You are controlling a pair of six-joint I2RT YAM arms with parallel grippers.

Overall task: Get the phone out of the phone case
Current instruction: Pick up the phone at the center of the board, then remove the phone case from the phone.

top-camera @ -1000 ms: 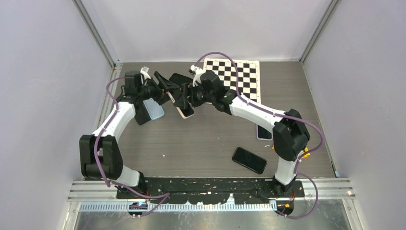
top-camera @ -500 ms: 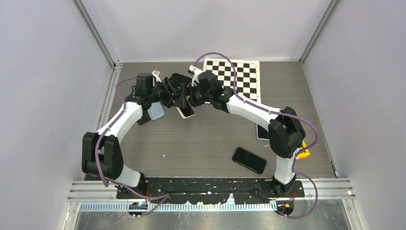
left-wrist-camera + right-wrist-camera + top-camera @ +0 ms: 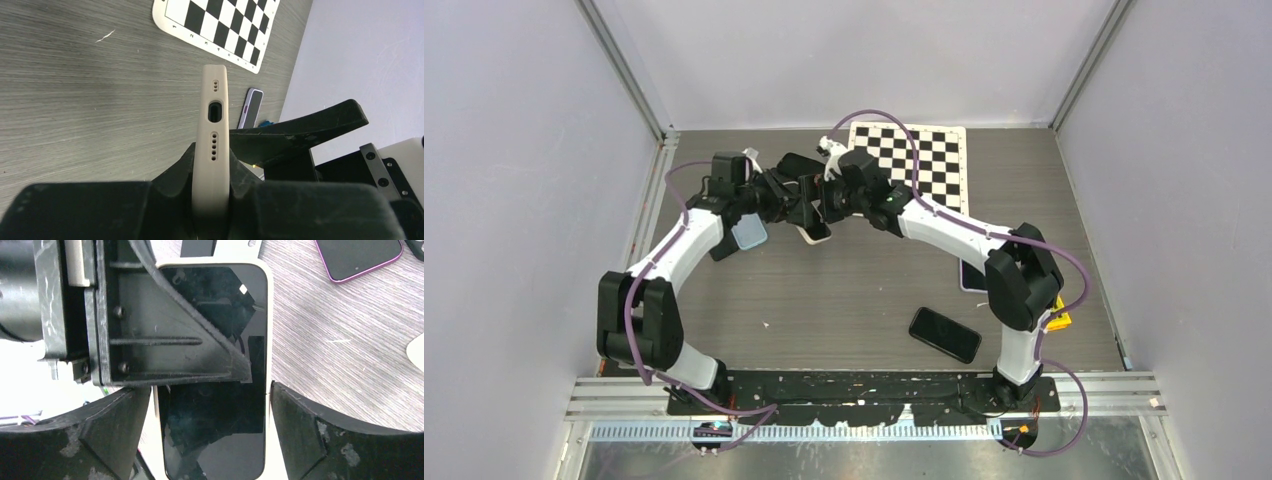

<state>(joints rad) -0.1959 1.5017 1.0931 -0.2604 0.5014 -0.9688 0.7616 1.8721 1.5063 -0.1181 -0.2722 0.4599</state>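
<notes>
L gripper is clenched on the phone case, one finger flat on the back and the other flat on the screen side. The case's bottom edge pokes out past the fingertips. R gripper is released: jaws stand wide astride the case, one tip each side of its long edges, prob. just grazing the rim and not pinching.

Progress, as I judge it: early. The phone sits fully in the case between the two grippers, held up off the bench. The beige rim runs unbroken round the glass, no corner lifted and no gap. Done: pickup + a firm hold. Left: peel a corner or edge of the rim off, push the phone out, separate the two.

Materials:
- Case: matte beige, soft silicone-looking, rounded corners. The bottom edge has an oblong port cutout w/ small round holes either side.
- Phone: glossy black glass, mirror-like reflections.
- Fingers: black plastic, triangular, ribbed, w/ visible bolts. Likely slippery on glass.

Beyond the L gripper lies grey wood-grain bench, then a flat checkerboard mat w/ rounded corners. A purple-edged phone lies flat off to the side of the R gripper. Nearer the arm bases a black phone lies face-up, well apart from both grippers
</notes>
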